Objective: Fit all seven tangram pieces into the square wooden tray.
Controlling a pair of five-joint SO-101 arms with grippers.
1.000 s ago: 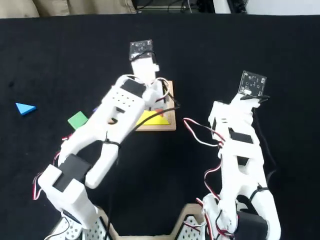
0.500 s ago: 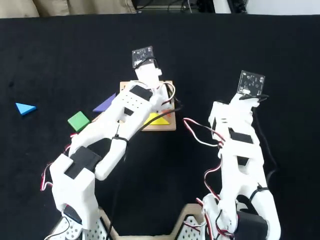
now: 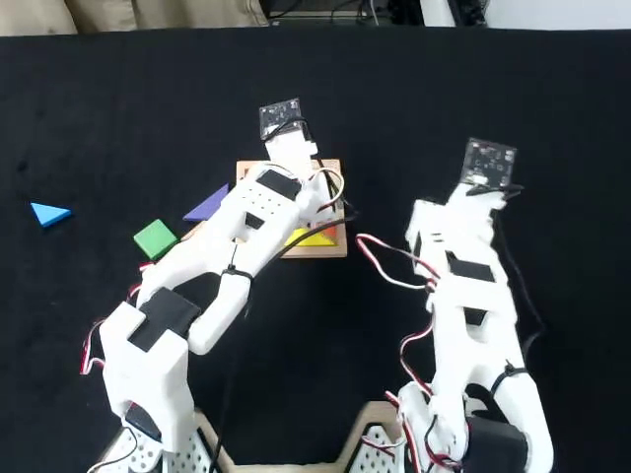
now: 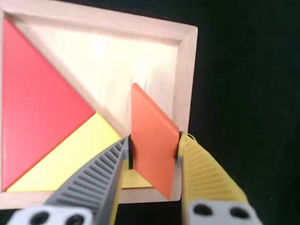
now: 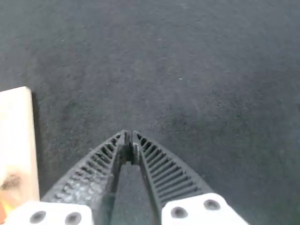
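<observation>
The left arm (image 3: 222, 251) stretches from the table's near edge diagonally toward the middle, elbow bent, wrist pitched downward. Its tool (image 4: 153, 140) is opening around an orange piece (image 4: 149, 119), one finger on each side. The right arm (image 3: 471, 286) extends toward the far edge, right of centre. Its tool (image 5: 129, 143) is closed on nothing, fingertips touching.

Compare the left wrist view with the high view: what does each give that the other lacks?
Left wrist view: the left gripper opening around the orange piece, over bare wood in the wooden tray. High view: the blue triangle, green square and purple piece loose on the black cloth, and the right arm beside the tray. Both: the tray and the yellow triangle in it.
</observation>
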